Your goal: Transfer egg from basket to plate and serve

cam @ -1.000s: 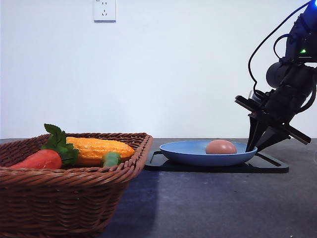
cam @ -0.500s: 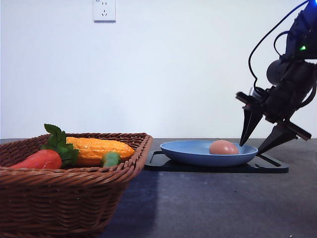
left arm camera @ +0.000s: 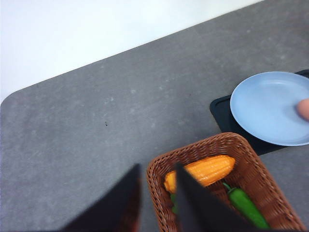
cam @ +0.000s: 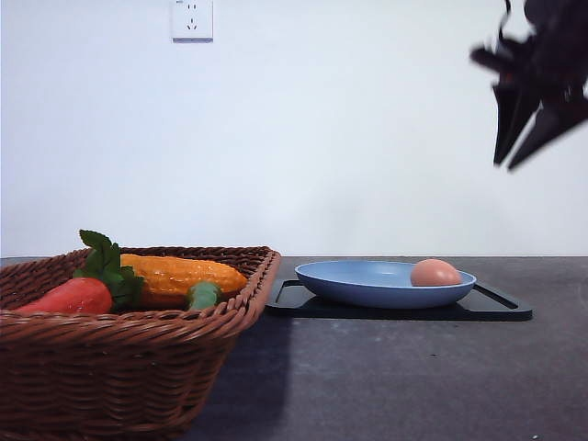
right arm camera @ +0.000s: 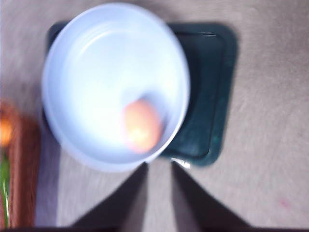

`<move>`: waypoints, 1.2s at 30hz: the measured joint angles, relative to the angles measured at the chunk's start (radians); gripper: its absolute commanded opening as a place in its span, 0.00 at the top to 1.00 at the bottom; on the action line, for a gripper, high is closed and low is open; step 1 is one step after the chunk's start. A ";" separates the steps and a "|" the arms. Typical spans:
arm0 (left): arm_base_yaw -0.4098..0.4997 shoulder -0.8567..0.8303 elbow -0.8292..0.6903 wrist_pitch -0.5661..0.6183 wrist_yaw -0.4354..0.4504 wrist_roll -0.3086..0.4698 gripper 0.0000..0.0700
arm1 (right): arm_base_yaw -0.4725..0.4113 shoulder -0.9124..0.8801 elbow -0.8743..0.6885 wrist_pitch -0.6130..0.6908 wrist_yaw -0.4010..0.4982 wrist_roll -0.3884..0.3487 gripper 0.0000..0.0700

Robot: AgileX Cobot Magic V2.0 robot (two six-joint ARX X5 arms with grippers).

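The pinkish-brown egg (cam: pixel 435 273) lies in the light-blue plate (cam: pixel 367 281), near its right rim. My right gripper (cam: pixel 504 165) hangs high above the plate's right side, blurred, with its fingers a narrow gap apart and nothing between them. In the right wrist view the egg (right arm camera: pixel 141 125) rests in the plate (right arm camera: pixel 96 72) just beyond the right gripper (right arm camera: pixel 160 164). The wicker basket (cam: pixel 138 354) stands at the front left. My left gripper (left arm camera: pixel 158 166) is open over the basket's rim (left arm camera: pixel 193 149), and the plate (left arm camera: pixel 265 106) shows beyond it.
The plate sits on a flat black tray (cam: pixel 501 309). In the basket lie a red-orange carrot (cam: pixel 73 296), a yellow corn cob (cam: pixel 179 274) and a green pepper (cam: pixel 204 294). Dark grey tabletop (cam: pixel 395 377) spreads in front of the tray.
My right gripper opened wide, then rose well above the plate with its fingers drawing closer. The egg rolled a little to the right in the plate.
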 measured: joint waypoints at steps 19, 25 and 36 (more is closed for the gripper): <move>0.192 -0.125 -0.363 0.315 0.267 0.069 1.00 | 0.361 -0.722 -0.606 0.454 0.302 -0.028 1.00; 0.192 -0.284 -0.613 0.540 0.288 0.050 1.00 | 0.457 -0.874 -0.887 0.740 0.425 0.020 1.00; 0.192 -0.435 -0.834 0.662 0.319 -0.082 1.00 | 0.522 -0.920 -1.153 1.016 0.456 0.071 1.00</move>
